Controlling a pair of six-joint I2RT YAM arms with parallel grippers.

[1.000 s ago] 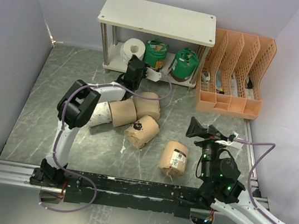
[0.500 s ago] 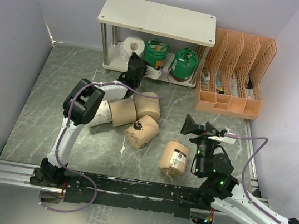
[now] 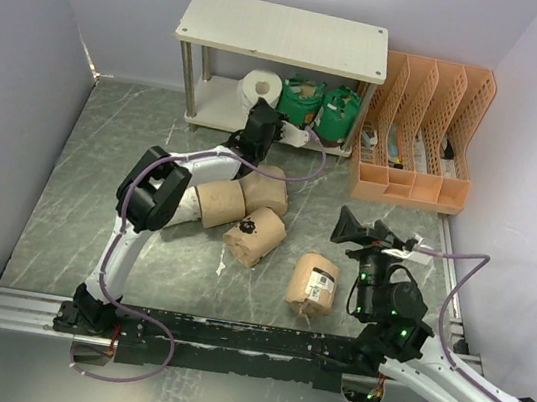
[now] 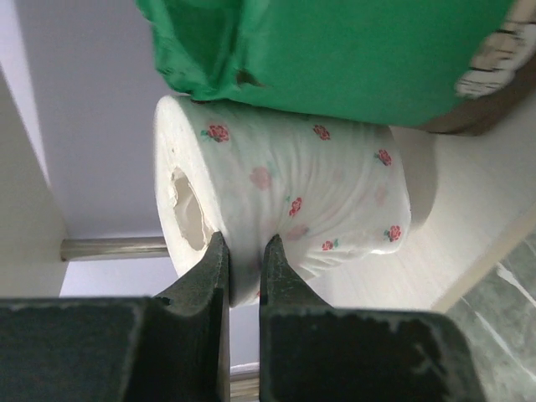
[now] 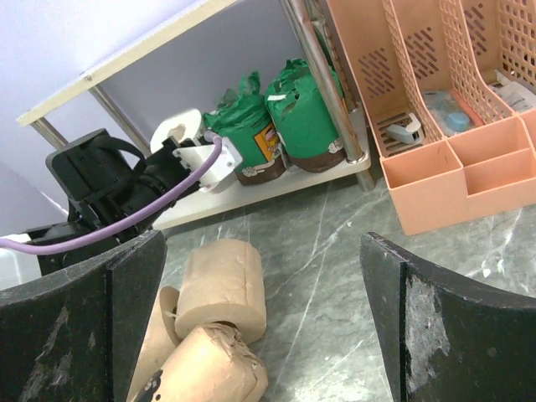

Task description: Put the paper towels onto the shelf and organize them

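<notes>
From overhead I count three rolls on the lower board of the shelf [image 3: 284, 31]: one white roll [image 3: 258, 87] at the left and two green rolls [image 3: 301, 100] side by side to its right. Four tan rolls [image 3: 256, 238] lie on the worktop [image 3: 92, 165] in front. Three are bunched by the left arm. The fourth, the labelled roll [image 3: 314, 284], shows a barcode and sits apart, near the right tool [image 3: 347, 230]. A pale cylinder [image 3: 182, 205] lies against the leftmost tan one, half under the arm, and I cannot tell whether it is another roll. The orange file organizer [image 3: 420, 133] has four slots.

Only the left wrist camera shows that the white roll [image 4: 318, 201] is printed with small pink roses and that a green wrapper [image 4: 335, 50] presses against it. There the left tool [image 4: 244, 251] has its jaws almost together, tips at the roll's edge. I cannot tell whether any paper is pinched between them.

The right wrist camera adds brown bands low on the green rolls [image 5: 301, 117], which touch each other just beside a metal shelf leg [image 5: 331, 92]. It takes in only three of the tan rolls. The right tool [image 5: 261, 243] hangs over the worktop with its jaws spread wide and nothing between them.
</notes>
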